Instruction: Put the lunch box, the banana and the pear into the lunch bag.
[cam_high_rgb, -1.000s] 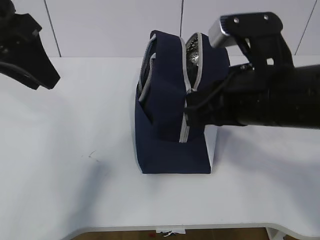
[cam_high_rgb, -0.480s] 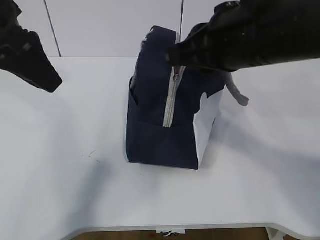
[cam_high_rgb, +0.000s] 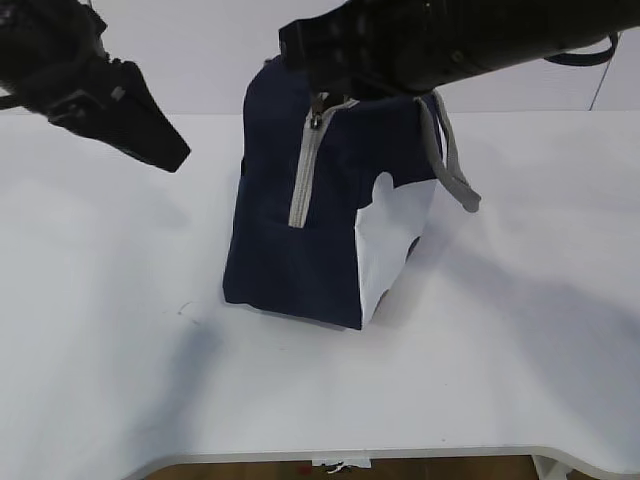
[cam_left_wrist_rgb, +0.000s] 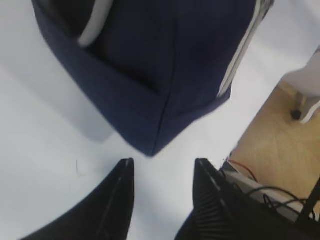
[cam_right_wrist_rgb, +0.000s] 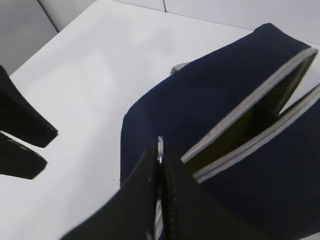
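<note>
Lunch bag (cam_high_rgb: 300, 240) shifted left, zipper (cam_high_rgb: 303, 180) upright

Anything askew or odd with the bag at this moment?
Yes: the lunch bag leans instead of standing square while the right gripper pinches its zipper pull. The top zipper is still partly open. No damage or spill shows.

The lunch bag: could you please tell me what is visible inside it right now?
Through the part-open zipper of the lunch bag, only a dark yellowish-green sliver shows. Whether the lunch box, banana or pear is inside cannot be seen; the navy fabric covers the rest.
</note>
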